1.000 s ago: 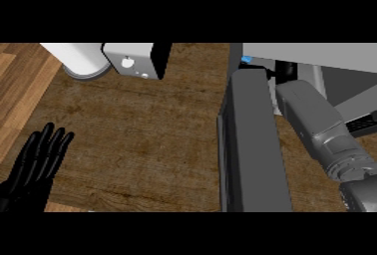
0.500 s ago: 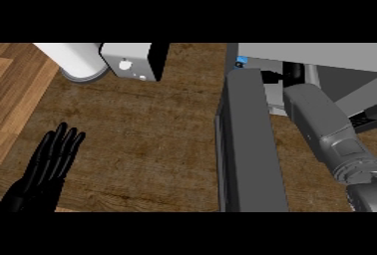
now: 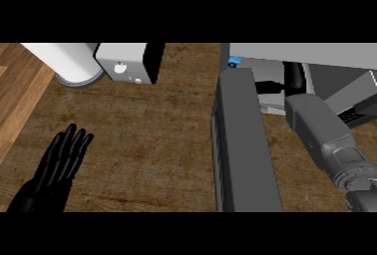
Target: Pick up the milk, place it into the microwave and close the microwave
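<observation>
Beside microwave door (image 3: 247,149), left hand (image 3: 59,164)

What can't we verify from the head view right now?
- Milk: not identifiable; only a blue spot shows at the microwave door top edge.
- Right hand: reaches into the microwave; its fingers are hidden by the microwave's top.
- Microwave interior: mostly blocked.
- White cylinder: top cut off by the frame edge.

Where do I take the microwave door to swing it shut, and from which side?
Probably near the free end of the microwave door, at the view's lower edge, from its left face, with the left robot hand. It stands open edge-on, and the right forearm fills the opening on its other side.
</observation>
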Controlling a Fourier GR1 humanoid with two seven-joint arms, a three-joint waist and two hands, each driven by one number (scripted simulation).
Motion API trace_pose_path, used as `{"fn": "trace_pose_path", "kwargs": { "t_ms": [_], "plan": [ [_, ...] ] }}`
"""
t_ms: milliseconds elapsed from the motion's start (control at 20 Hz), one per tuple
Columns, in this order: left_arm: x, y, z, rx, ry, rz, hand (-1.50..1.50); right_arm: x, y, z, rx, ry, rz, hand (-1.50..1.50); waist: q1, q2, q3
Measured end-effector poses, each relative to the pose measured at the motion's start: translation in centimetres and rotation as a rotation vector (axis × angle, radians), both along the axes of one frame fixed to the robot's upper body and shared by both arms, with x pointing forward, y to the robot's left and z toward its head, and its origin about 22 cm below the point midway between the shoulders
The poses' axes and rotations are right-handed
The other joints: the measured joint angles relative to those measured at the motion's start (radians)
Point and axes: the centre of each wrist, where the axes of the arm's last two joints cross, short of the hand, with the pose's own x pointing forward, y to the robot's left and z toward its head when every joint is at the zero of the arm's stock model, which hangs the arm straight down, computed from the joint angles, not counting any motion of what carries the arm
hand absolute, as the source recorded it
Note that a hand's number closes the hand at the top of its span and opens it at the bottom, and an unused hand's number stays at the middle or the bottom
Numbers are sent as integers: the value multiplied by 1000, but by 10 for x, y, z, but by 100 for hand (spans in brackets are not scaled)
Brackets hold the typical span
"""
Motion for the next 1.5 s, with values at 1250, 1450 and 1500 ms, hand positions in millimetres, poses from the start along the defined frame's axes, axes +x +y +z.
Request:
{"fn": "trace_pose_path", "kwargs": {
  "t_ms": [1250,1450,1500],
  "plan": [
    [40,-45,-39,153,103,-299,150,-69,-13,-96,249,15,217,-150,-107,-47,-5],
    [50,-58,-51,172,137,-317,150,-89,-26,-112,254,20,237,-150,-126,-55,-6],
    [57,-63,-50,185,137,-315,150,-93,-28,-114,254,19,242,-150,-129,-56,-6]
  ]
}}
